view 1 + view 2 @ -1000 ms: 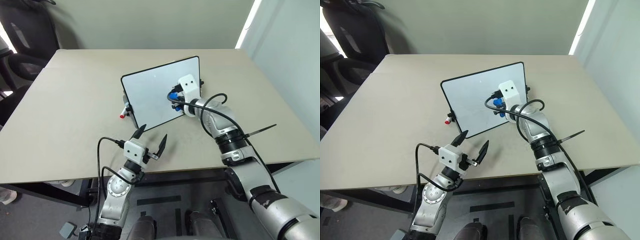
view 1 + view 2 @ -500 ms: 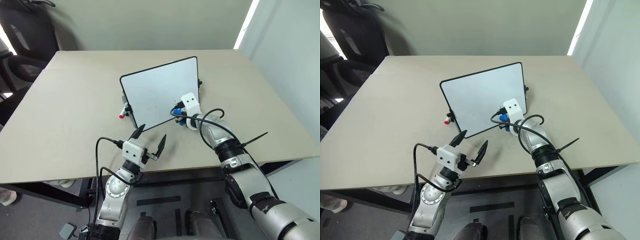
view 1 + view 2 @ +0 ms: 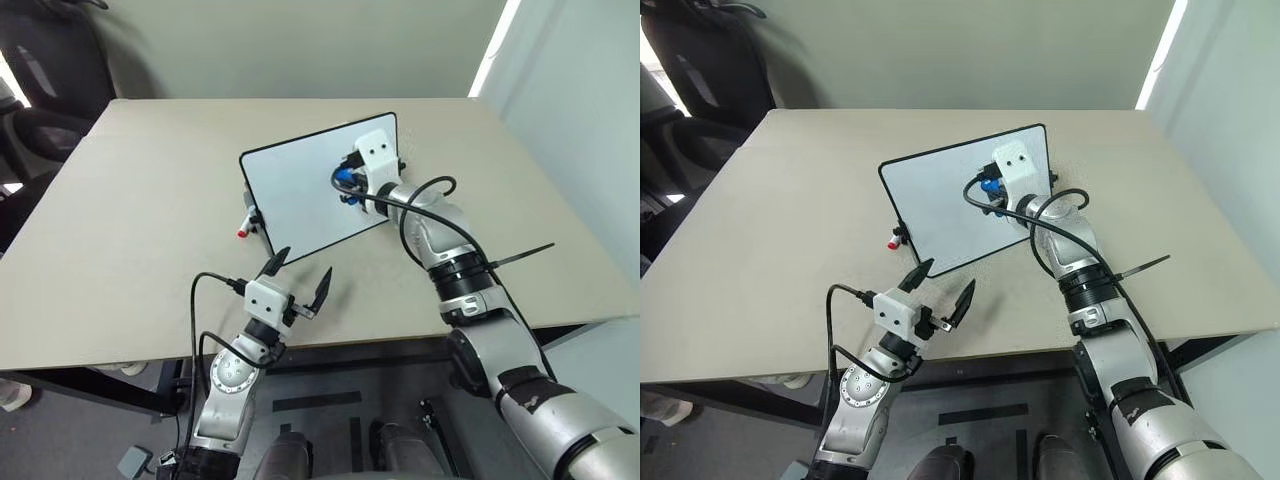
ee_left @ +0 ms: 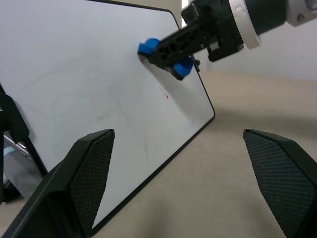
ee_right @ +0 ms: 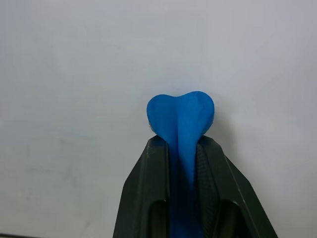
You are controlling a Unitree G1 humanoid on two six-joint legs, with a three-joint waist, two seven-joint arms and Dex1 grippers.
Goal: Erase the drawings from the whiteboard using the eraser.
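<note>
Beige and wide, the surface (image 3: 130,230) carries the whiteboard (image 3: 300,195), propped up on a tilt near its middle, with a red-capped marker (image 3: 245,226) lying just beside the board's left edge. Up against the board's upper right part, the right gripper (image 4: 166,52) has its fingers (image 5: 143,198) pinched tight on the blue eraser (image 5: 182,116), whose front end is pressed to the white face; a tiny red fleck of the drawings (image 4: 166,96) sits just below it. Nearer the front edge of the surface, the left gripper (image 3: 298,276) hovers with its fingers spread wide and nothing between them.
</note>
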